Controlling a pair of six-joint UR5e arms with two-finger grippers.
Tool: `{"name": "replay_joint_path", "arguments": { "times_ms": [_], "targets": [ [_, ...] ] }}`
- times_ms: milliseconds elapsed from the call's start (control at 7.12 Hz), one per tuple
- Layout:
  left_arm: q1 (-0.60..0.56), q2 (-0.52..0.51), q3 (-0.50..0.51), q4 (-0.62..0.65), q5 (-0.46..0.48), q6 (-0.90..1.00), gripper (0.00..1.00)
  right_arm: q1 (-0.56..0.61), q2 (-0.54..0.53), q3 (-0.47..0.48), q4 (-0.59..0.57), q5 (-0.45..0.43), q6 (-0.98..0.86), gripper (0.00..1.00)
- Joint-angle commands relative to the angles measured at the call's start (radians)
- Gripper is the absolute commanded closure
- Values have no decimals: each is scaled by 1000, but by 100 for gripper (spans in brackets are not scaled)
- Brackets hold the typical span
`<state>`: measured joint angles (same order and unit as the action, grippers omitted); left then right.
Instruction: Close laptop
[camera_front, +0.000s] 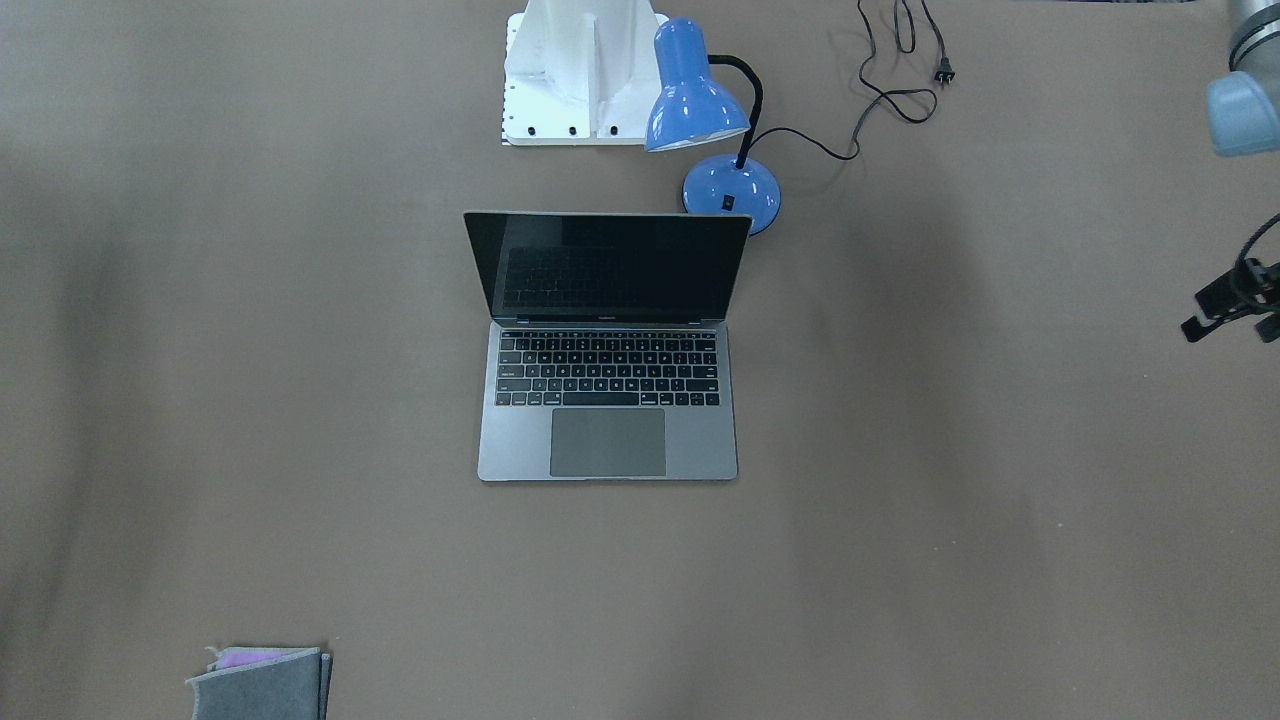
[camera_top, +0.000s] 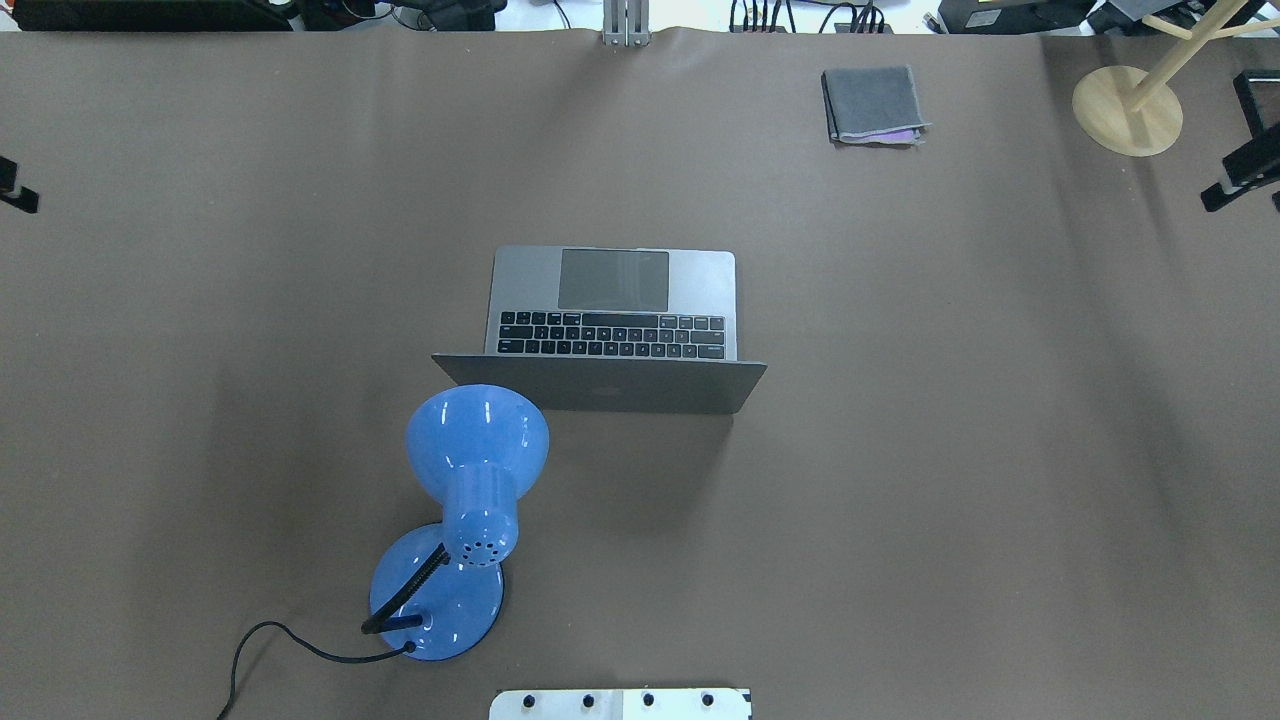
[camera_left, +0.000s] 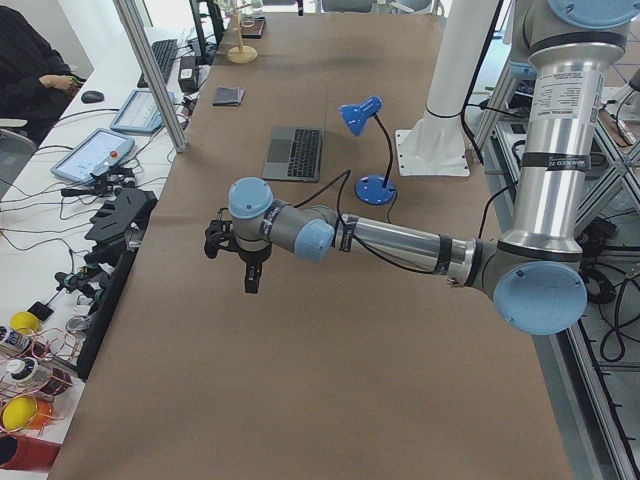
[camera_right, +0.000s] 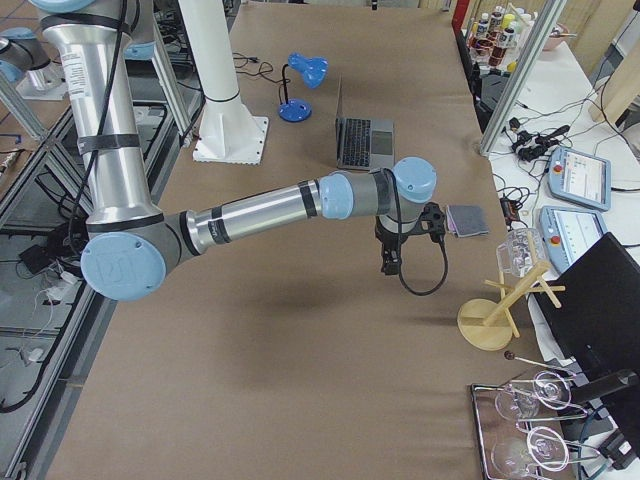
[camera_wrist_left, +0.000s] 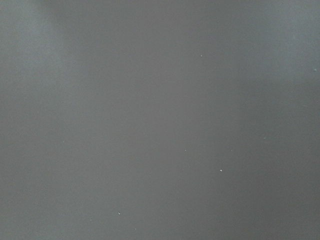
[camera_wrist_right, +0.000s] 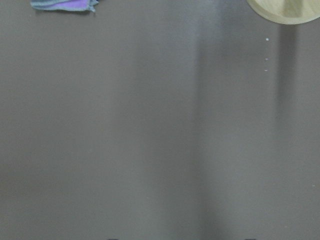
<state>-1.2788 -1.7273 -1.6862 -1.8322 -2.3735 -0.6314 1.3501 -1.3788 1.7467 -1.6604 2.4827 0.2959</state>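
Both left end effector (camera_left: 249, 283) and right end effector (camera_right: 388, 266) hang well apart from the open laptop (camera_front: 607, 400); their spread: nearly fully open.

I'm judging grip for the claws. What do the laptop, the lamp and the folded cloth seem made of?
The laptop looks like matte grey metal, likely aluminium: even dull sheen; its screen is glossy black, mirroring the keys. The lamp seems enamelled metal, possibly glossy plastic: sharp white highlights. The folded cloth looks like soft grey felt or fabric, unreflective.
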Motion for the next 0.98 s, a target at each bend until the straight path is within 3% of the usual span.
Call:
{"name": "replay_joint_path", "arguments": {
  "times_ms": [0, 140, 281, 421, 562, 843],
  "targets": [
    [148, -81, -6, -160, -1, -321, 69, -128, 12, 1, 216, 2, 353, 60],
    [197, -113, -6, -182, -1, -402, 98, -162, 0, 2, 276, 5, 433, 87],
    [238, -118, -9, -218, 0, -425, 100, -196, -5, 13, 293, 36, 481, 100],
    [257, -117, -24, -232, -10, -445, 100, -224, -9, 39, 294, 83, 536, 100],
    [268, -129, -41, -231, -82, -445, 100, -273, -28, 100, 295, 114, 598, 100],
    [318, -175, -75, -225, -147, -482, 100, -432, -25, 210, 315, 108, 807, 100]
  ]
}}
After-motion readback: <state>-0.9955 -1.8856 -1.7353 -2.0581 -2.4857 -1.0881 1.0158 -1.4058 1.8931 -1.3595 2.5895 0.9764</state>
